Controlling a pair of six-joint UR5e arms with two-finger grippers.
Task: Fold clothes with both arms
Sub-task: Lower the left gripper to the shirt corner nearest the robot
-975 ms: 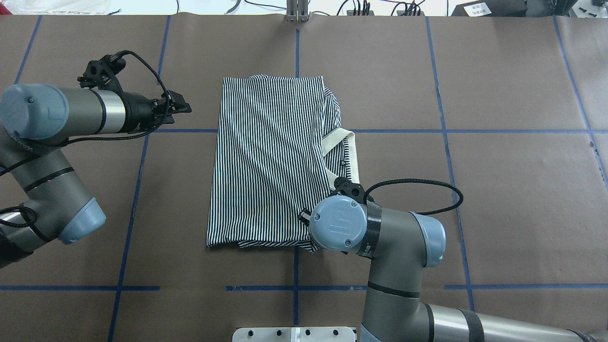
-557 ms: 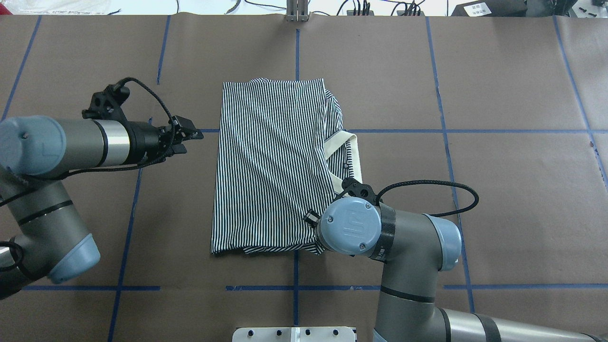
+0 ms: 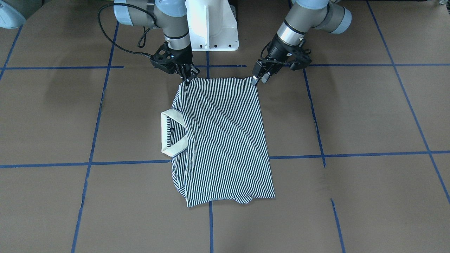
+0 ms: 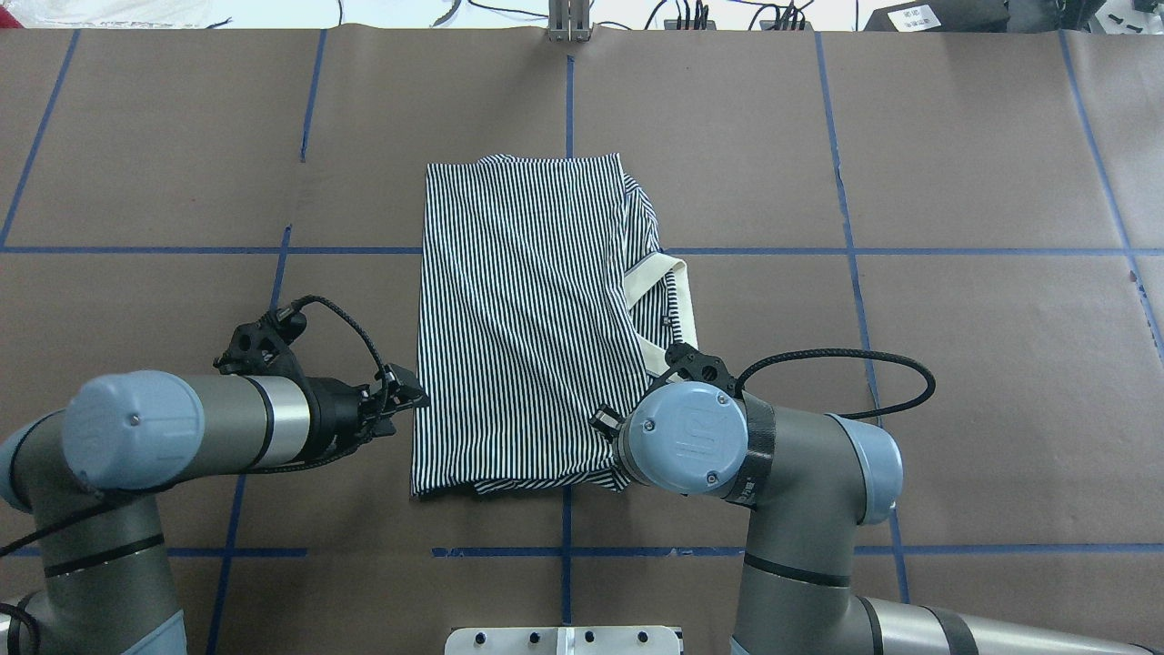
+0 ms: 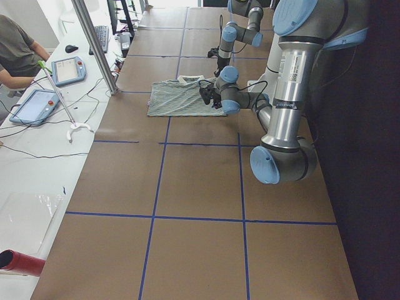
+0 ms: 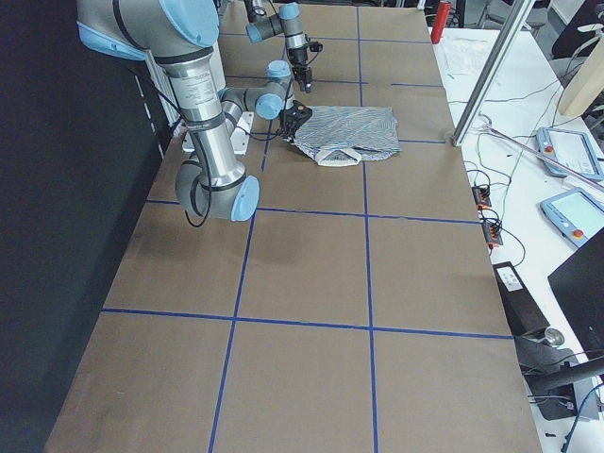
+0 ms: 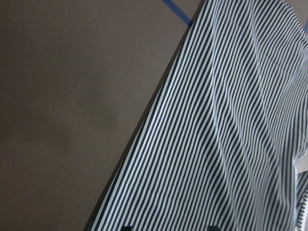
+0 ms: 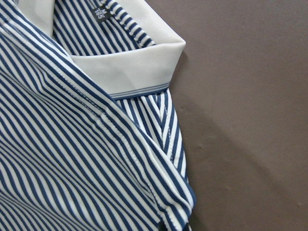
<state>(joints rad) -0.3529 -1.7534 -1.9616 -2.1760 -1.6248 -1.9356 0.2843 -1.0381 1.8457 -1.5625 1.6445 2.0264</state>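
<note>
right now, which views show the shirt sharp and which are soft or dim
Right wrist view: crisp, evenly lit stripes and cream collar on the polo shirt. Left wrist view: dimmer, stripes slightly soft. Front-facing view: sharp, faint shadows on the brown paper.

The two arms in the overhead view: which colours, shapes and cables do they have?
Both the left arm and the right arm are silver-grey jointed tubes with light-blue joint caps. A black cable loops at each wrist. The left gripper and right gripper are black, with two fingers each.
</note>
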